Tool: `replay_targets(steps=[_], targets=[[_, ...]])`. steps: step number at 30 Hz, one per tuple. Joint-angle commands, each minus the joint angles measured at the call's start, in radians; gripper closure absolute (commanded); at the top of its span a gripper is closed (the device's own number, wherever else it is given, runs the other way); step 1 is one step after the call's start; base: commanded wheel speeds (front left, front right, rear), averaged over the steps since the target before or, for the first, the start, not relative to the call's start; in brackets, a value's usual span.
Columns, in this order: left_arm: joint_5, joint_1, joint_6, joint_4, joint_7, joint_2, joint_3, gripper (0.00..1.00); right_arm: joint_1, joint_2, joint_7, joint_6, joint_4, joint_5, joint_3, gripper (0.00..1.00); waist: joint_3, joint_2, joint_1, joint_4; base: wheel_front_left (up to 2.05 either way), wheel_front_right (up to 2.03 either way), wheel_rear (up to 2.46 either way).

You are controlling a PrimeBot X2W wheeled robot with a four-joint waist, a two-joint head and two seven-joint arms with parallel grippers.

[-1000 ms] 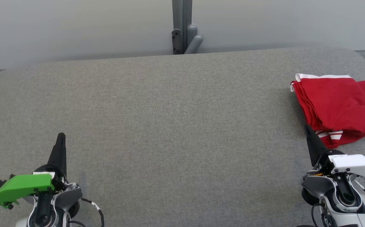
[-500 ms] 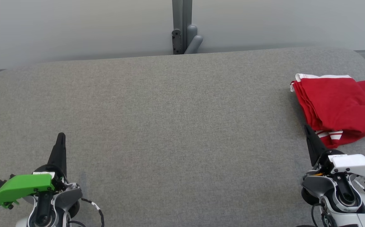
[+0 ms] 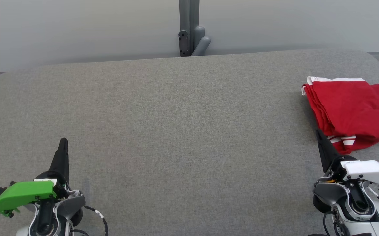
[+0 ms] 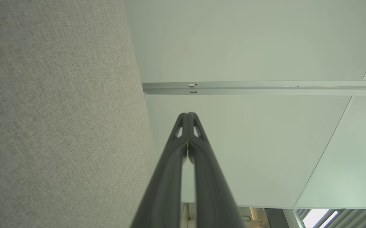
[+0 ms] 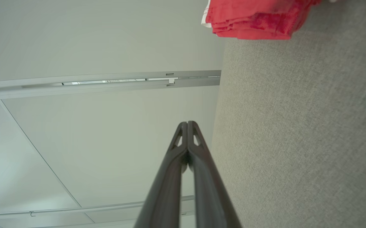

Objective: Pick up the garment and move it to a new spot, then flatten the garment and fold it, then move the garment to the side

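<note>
The garment (image 3: 350, 111) is red with white stripes and lies folded at the right edge of the grey table (image 3: 182, 131); the right wrist view catches its layered edge (image 5: 252, 22) at the top. My right gripper (image 3: 319, 134) is shut and empty, its tip just short of the garment's near corner. In the right wrist view the right gripper (image 5: 187, 123) shows its two fingers pressed together. My left gripper (image 3: 63, 141) rests at the lower left, shut and empty, far from the garment. The left wrist view shows the left gripper (image 4: 187, 114) with both fingers closed tip to tip.
A grey post with a bracket (image 3: 191, 29) stands behind the table's far edge, against a pale wall. The table's rounded corners lie at the far left and far right.
</note>
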Motion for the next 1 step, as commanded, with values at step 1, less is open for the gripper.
replay_targets(steps=[1], targets=[[0.000, -0.012, 0.002, 0.000, 0.005, 0.006, 0.001, 1.00, 0.006, -0.007, -0.003, 0.000, -0.004, 0.007, 0.001, 1.00, 0.000, 0.0000, 0.0000, 0.000, 0.00, 0.00, 0.00]])
